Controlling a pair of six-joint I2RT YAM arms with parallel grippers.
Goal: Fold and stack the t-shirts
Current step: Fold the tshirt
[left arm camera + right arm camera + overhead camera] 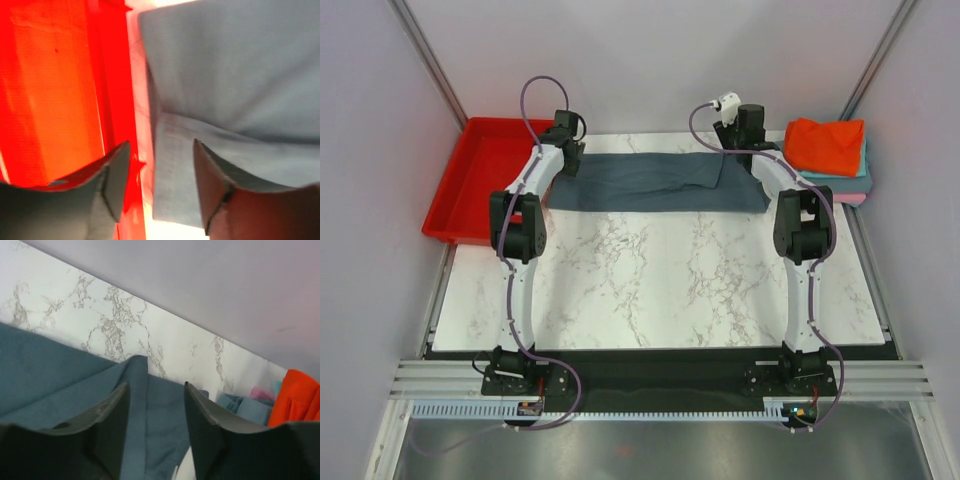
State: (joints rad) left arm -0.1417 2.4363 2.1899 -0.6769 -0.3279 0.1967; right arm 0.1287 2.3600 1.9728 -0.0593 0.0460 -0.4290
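Shirts lie on the white marble table (pixel 660 290) in front of me. The big slate blue-grey cloth t-shirt (pixel 655 182) is flat at the far side, folded into a long strip that runs from left to right. The left gripper (pixel 570 152) is at the strip's left end. The right gripper (pixel 735 150) is at its right end.

Seen from the left wrist, the left gripper (pixel 161 146) has its two fingers wide apart and holds nothing. One finger is over the edge of the shiny red plastic tray (pixel 55 90). The other is over the hem of the shirt. Seen from the right wrist, the right gripper (pixel 156 387) is spread wide too, with nothing pinched. A folded edge of the big shirt shows in the gap.

The tray sits on the table's far left corner, just beside the strip's left end. At the far right corner is a pile of folded shirts. The orange-red t-shirt (pixel 825 145) is on top, the teal t-shirt (pixel 860 178) is under it, and the pink t-shirt (pixel 850 198) is at the bottom. The right wrist view also shows a grey-blue t-shirt (pixel 250 409) in that pile.
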